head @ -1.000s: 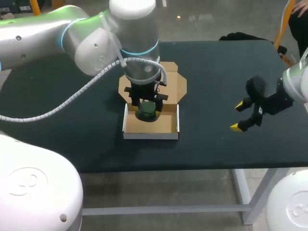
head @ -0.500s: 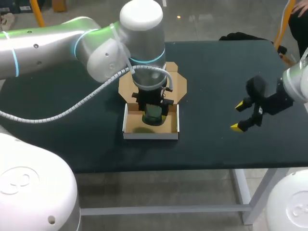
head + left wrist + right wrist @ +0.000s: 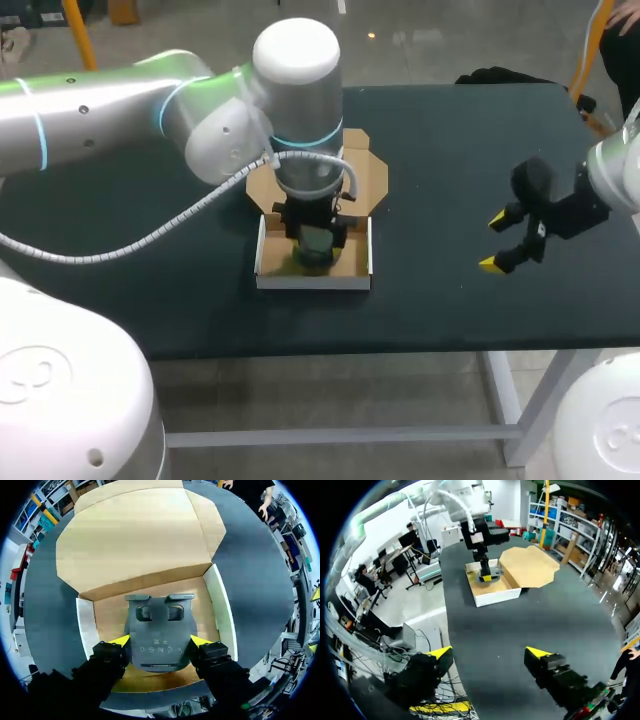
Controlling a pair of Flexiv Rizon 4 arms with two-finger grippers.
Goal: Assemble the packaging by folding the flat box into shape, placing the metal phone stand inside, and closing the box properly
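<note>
The cardboard box (image 3: pixel 314 283) stands folded into a white-walled tray at the table's middle, its brown lid (image 3: pixel 372 178) lying open and flat behind it. My left gripper (image 3: pixel 312 238) points straight down into the tray, shut on the dark grey metal phone stand (image 3: pixel 316 246). In the left wrist view both yellow-tipped fingers (image 3: pixel 120 640) press the stand (image 3: pixel 159 630) from its two sides, just over the tray floor (image 3: pixel 111 615). Far off to the right, my right gripper (image 3: pixel 492 242) hovers open and holds nothing. From there the tray (image 3: pixel 495 596), the lid (image 3: pixel 530 566) and the left gripper (image 3: pixel 485 576) lie far ahead of the right gripper (image 3: pixel 488 653).
The dark green table (image 3: pixel 450 160) stretches wide on both sides of the box. A black object (image 3: pixel 495 76) sits at the far right edge. The left arm's white cable (image 3: pixel 150 238) loops over the table's left part.
The left arm has swung slightly to the right and carried the phone stand lower, toward the middle of the tray. The right arm has kept still.
</note>
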